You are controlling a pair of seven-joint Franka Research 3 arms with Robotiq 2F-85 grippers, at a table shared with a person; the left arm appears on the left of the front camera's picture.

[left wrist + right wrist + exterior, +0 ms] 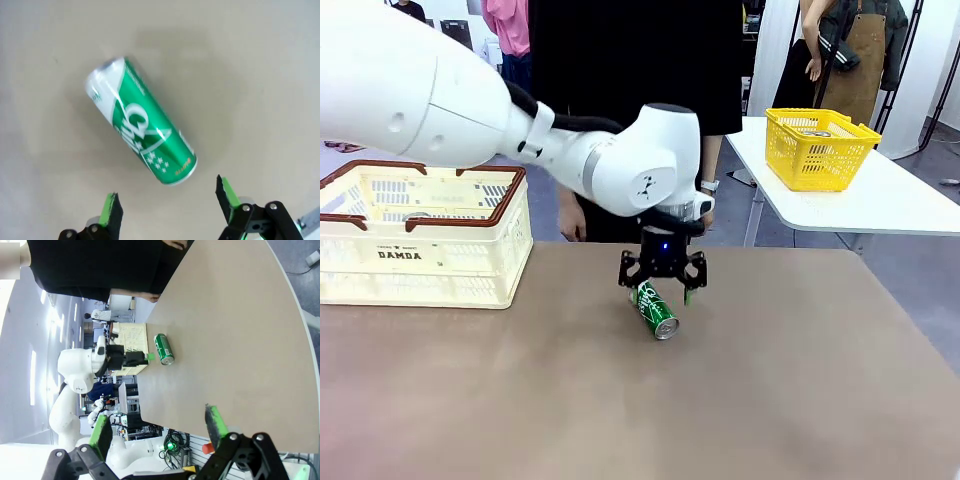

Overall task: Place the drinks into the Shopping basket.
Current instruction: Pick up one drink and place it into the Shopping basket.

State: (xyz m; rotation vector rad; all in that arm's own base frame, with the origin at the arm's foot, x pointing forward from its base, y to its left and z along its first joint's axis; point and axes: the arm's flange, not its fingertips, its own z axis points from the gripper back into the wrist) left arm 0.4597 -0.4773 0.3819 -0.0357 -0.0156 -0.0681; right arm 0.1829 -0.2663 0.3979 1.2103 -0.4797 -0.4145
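A green drink can point(655, 310) with white lettering lies on its side on the brown table, silver top toward the robot. My left gripper point(663, 283) hangs open just above the can's far end, pointing down. In the left wrist view the can point(140, 127) lies diagonally ahead of the gripper point(169, 205), whose green pads point(112, 215) stand wide apart and touch nothing. The cream Shopping basket point(420, 245) with its brown rim stands at the table's far left. My right gripper point(159, 429) is open and holds nothing, off past the table's edge and far from the can point(163, 348).
A person in black stands at the far side of the table point(800, 380), hands near its far edge. A yellow mesh basket point(817, 147) sits on a separate white table at the back right. The left arm spans the space above the cream basket.
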